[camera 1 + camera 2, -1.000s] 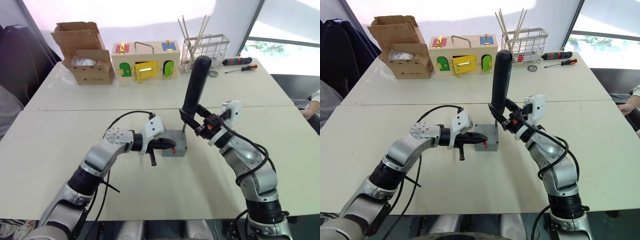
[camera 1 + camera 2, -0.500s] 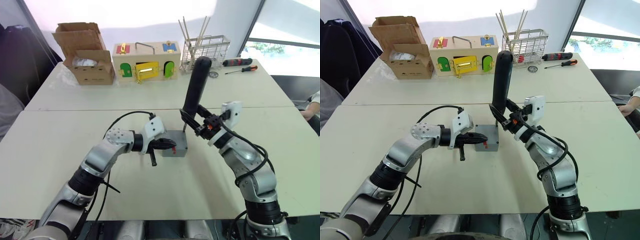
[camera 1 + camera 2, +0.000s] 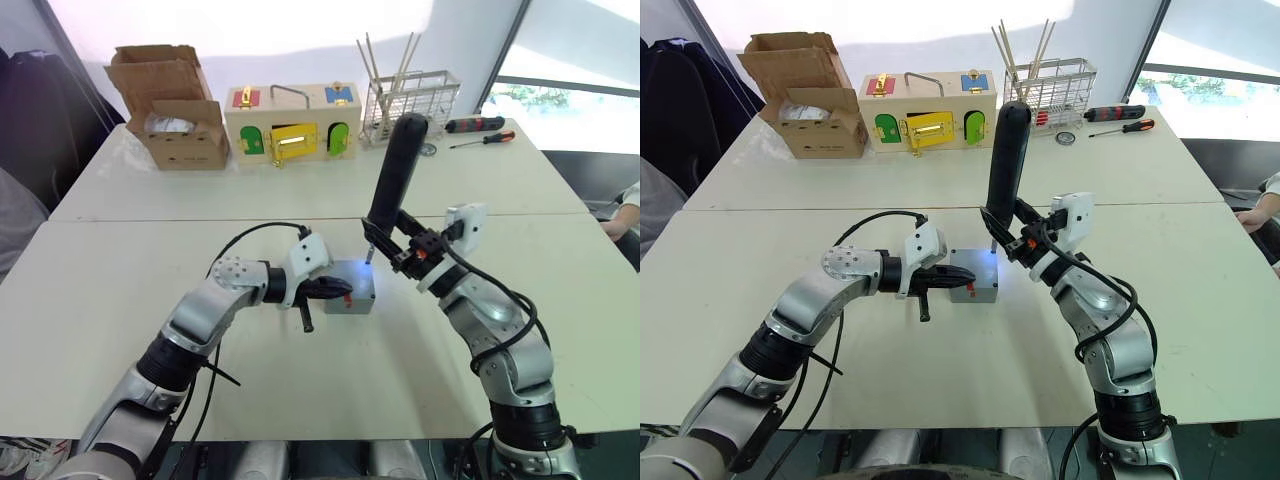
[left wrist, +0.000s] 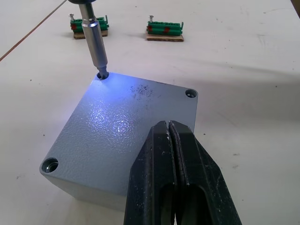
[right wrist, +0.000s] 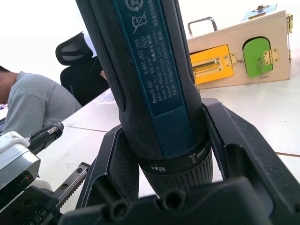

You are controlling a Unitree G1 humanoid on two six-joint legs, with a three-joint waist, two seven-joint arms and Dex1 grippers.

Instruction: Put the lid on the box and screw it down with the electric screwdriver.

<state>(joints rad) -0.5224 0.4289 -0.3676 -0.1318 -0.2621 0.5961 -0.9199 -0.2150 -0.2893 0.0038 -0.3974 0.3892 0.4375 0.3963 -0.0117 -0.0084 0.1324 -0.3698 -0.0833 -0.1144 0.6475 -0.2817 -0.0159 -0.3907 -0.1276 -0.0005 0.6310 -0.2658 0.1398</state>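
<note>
The box sits at the middle of the frame on the pale surface, with the lid already on top of it; blue light pools on the lid's far corner. The near side of the box is cut off in the left wrist view by the left gripper, whose black fingers are pressed together with nothing between them, their tips over the lid's near edge. The right gripper, just right of the box, is clamped around the lower body of the electric screwdriver, which stands nearly upright, its metal bit set in the lid's far corner hole; the screw itself cannot be made out. Two small green-and-red strips lie on the surface beyond the box. Along the top of the frame stand a cardboard carton, a wooden latch box, a wire basket holding sticks, and two hand screwdrivers. A person's arm is cut off at the right edge.
</note>
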